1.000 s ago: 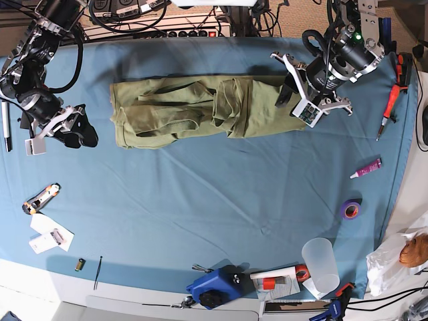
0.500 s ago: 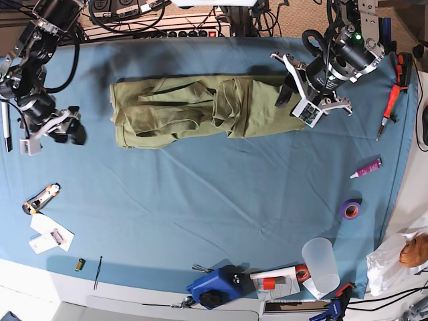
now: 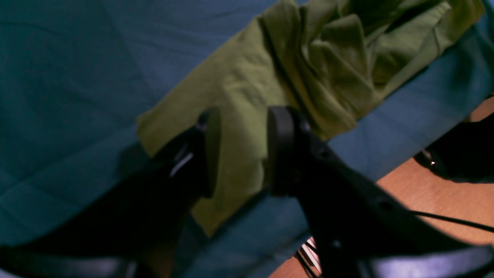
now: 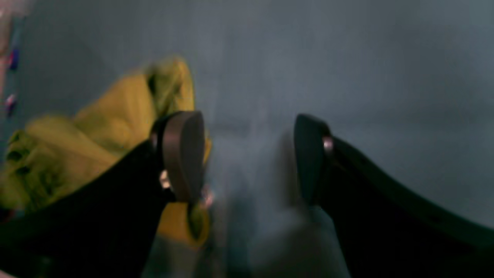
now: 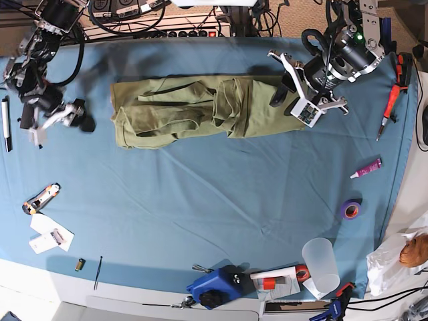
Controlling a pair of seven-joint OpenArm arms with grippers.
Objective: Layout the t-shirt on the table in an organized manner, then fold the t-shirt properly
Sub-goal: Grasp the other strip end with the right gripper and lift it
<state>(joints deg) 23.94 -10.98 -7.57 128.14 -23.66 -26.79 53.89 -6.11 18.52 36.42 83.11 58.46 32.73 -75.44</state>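
The olive-green t-shirt (image 5: 194,110) lies bunched in a long strip across the far half of the teal table (image 5: 214,200). My left gripper (image 5: 281,90) hovers over the shirt's right end. In the left wrist view its jaws (image 3: 243,150) stand apart, open, and the shirt (image 3: 328,58) lies flat on the table beneath them. My right gripper (image 5: 81,117) is just off the shirt's left end, blurred by motion. Seen from the right wrist, it (image 4: 247,158) is wide open over bare cloth, with the shirt (image 4: 108,116) beside one finger.
A utility knife (image 5: 40,198) and paper cards (image 5: 50,234) lie front left. A pink tube (image 5: 366,168), purple tape roll (image 5: 350,209), plastic cup (image 5: 321,265) and blue tool (image 5: 215,286) sit front right. A red screwdriver (image 5: 389,110) lies far right.
My right arm has swung toward the table's far side, bringing its gripper close to the shirt's left end. The left gripper shifted slightly to the left. The shirt has not moved.
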